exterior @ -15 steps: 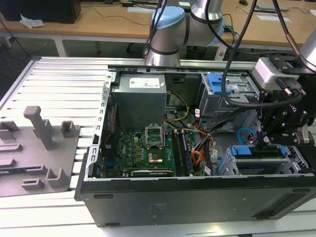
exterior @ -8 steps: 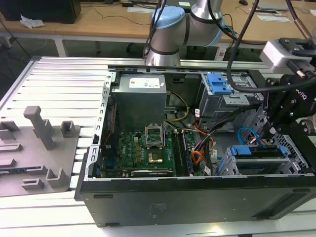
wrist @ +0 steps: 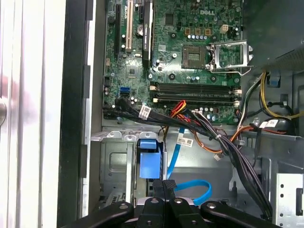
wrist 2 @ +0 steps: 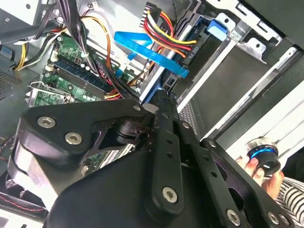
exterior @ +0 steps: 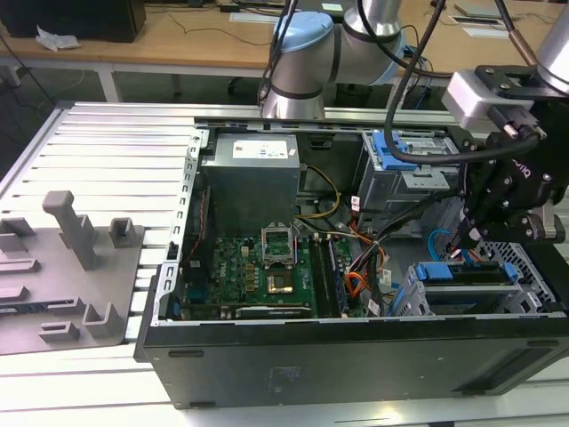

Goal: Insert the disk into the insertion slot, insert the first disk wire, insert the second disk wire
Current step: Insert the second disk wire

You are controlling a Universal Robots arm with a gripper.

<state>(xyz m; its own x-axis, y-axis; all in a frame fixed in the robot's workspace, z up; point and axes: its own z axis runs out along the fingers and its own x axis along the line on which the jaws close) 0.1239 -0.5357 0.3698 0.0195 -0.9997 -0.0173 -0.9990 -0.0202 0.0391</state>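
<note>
Hovering over: an open computer case [exterior: 356,356] lying on its side, with me at its end toward the exterior view's right.
Counter: one slatted aluminium counter [exterior: 89,151] carries the case. One grey fixture tray [exterior: 62,267] with upright blocks lies toward the exterior view's left.
Room: wooden desks [exterior: 178,36] stand at the far side, beyond the counter.
Arm: one, my own [exterior: 307,53], rising behind the case at the far edge.
Jaws: clenched, tips pressed together just above the drive cage in both wrist views. I cannot tell whether anything is pinched between them.
Disk: one, the disk [exterior: 462,272], seated in the insertion slot [exterior: 409,298] at the case's near corner toward the exterior view's right. Its blue carrier edge faces up, directly below me.
Blue flat cable: one [wrist: 190,190], looping beside my tips.
Blue latch: one [exterior: 387,151], on the taller bay farther back.
Power supply: one [exterior: 249,178], at the far side of the case.
Mainboard: one [exterior: 258,267], green, with one open processor socket [wrist: 228,54].
Person: one hand [wrist 2: 251,166] near the case holds a round black object with a blue ring.
</note>
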